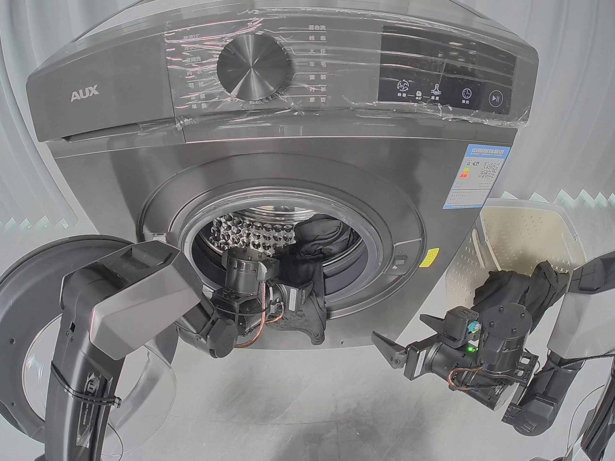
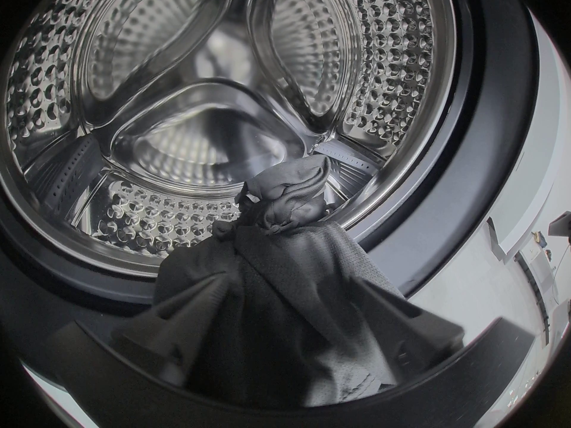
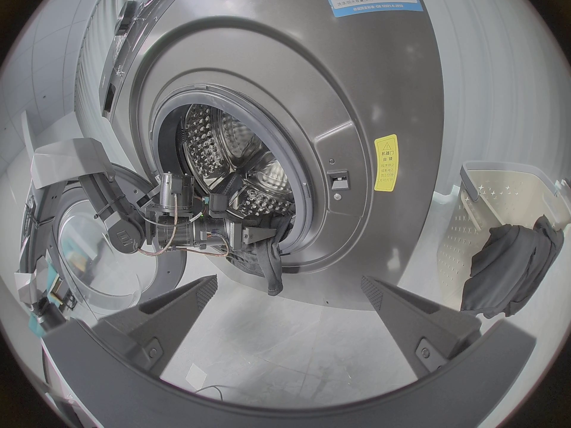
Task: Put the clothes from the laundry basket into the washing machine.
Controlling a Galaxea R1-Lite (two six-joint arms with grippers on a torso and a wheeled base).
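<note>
Clothes show as two dark pieces: one black garment (image 1: 312, 289) lies across the lower lip of the washing machine (image 1: 288, 161), its upper part bunched inside the mouth of the steel drum (image 2: 196, 144) and its lower part hanging down outside over the front panel; the other dark garment (image 1: 519, 286) is draped over the near rim of the cream perforated laundry basket (image 1: 532, 225), which stands just beside the machine on the robot's right. At the drum opening, the left gripper (image 2: 291, 304) sits with the black garment lying between and over its fingers (image 2: 410, 322); the jaws stand spread wide, not pinched on the cloth. Low in front of the machine's right lower corner, between the opening and the basket, the right gripper (image 1: 398, 328) hangs above the floor with its jaws released and nothing between them, well apart from both garments. Swung fully out to the left of the opening is the machine's round glass door (image 1: 38, 328). Clear plastic film (image 1: 333, 52) covers the control panel and its round dial (image 1: 253, 66), a blue label (image 1: 477, 175) sits at the upper right of the front, and a small yellow sticker (image 1: 428, 257) lies to the right of the door ring
</note>
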